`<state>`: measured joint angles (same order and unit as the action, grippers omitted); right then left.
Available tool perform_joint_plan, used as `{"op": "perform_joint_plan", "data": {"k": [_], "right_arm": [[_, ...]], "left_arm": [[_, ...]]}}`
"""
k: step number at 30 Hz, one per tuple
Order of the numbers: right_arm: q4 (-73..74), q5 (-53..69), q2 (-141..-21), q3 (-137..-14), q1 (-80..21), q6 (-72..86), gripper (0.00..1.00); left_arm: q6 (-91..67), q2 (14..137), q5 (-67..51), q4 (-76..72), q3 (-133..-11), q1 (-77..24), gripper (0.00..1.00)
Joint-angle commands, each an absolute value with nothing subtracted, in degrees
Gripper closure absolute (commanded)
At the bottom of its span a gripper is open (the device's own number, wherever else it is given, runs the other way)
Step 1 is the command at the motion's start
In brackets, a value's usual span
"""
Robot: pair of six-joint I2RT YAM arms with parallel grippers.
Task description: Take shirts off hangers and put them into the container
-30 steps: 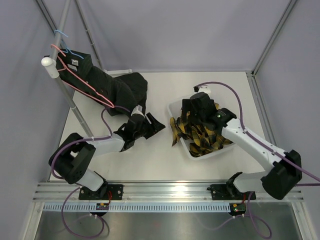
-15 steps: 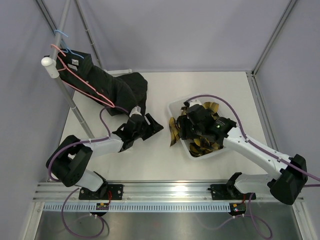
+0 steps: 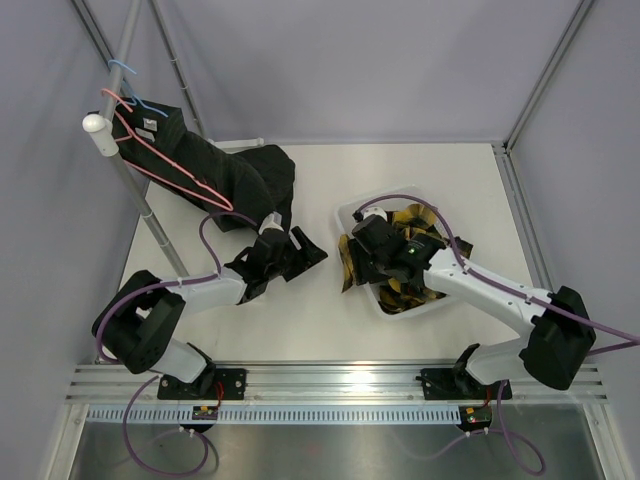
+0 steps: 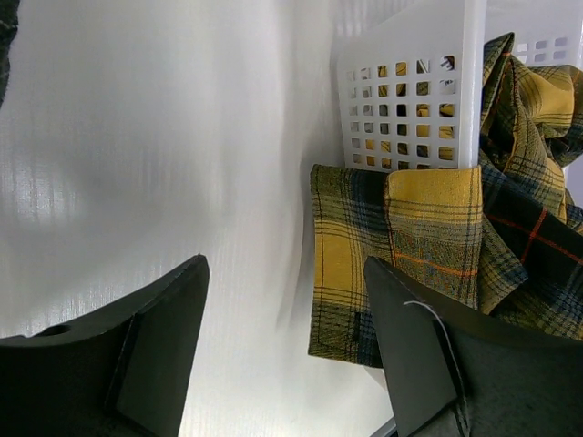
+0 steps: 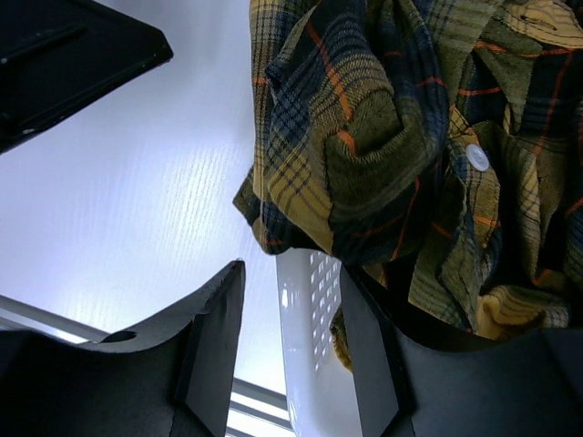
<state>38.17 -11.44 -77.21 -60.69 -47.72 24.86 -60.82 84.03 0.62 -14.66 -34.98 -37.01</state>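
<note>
So here's what we've got. The yellow-and-black plaid shirt [image 3: 405, 295] is piled in the white container [image 4: 410, 109], with one flap spilling over the container's wall on the side facing the left arm and hanging down outside the lattice.

The right gripper [image 5: 291, 266] is down at that same wall. Its fingers [image 5: 205, 355] stand apart, with the container's rim showing in the gap and plaid cloth right at the tips. We honestly can't tell whether any cloth is pinched.

The left gripper [image 4: 284, 264] sits low over the tabletop [image 3: 300, 330], just beside the container on its left-arm side. Its fingers are spread with bare tabletop and the edge of the plaid flap showing between them, but it holds nothing.

The black shirt [image 3: 225, 175] is well apart from the container, farther out on that left side. It's behind an empty pink hanger [image 3: 220, 208], its lower end resting on the tabletop.
</note>
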Motion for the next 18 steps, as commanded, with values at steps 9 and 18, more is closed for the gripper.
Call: {"op": "perform_joint_plan", "data": {"k": [9, 18], "right_arm": [[35.1, -15.2, -80.8, -62.3, -48.3, 24.8, 0.50], [35.0, -15.5, -82.2, -64.5, -48.3, 24.6, 0.54]], "left_arm": [[-59.8, 82.9, 0.4, -18.2, -34.0, -36.7, 0.26], [-59.7, 83.2, 0.4, -18.8, -33.8, -36.7, 0.25]]}}
